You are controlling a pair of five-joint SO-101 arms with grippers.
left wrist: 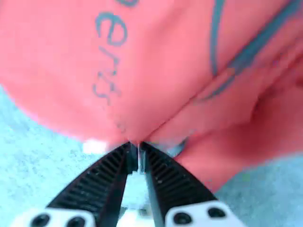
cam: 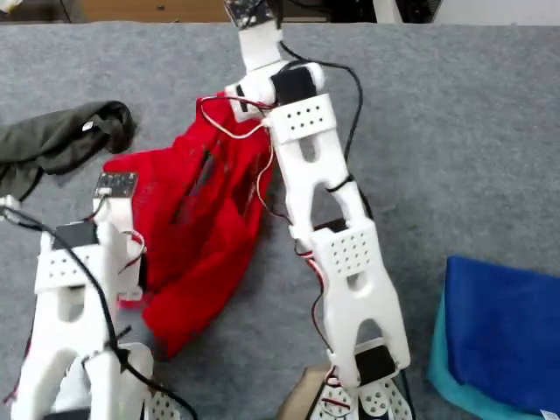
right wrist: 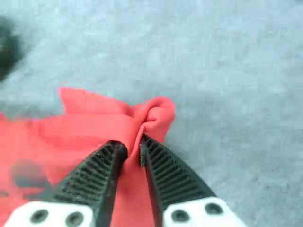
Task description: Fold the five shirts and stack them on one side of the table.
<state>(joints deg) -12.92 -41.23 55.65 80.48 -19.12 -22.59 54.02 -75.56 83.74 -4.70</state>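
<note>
A red shirt (cam: 206, 227) with dark printed lettering lies bunched on the grey table between the two arms. My left gripper (left wrist: 137, 147) is shut on a fold of the red shirt (left wrist: 156, 71) near its lettering; in the high view it sits at the shirt's left edge (cam: 116, 179). My right gripper (right wrist: 134, 147) is shut on a gathered corner of the red shirt (right wrist: 154, 113), at the shirt's far end in the high view (cam: 232, 98). The cloth lies slack between the two holds.
A crumpled dark olive shirt (cam: 61, 136) lies at the far left. A folded blue shirt (cam: 503, 332) rests on a teal one (cam: 442, 372) at the near right edge. Bare grey table (cam: 455, 131) spreads to the far right.
</note>
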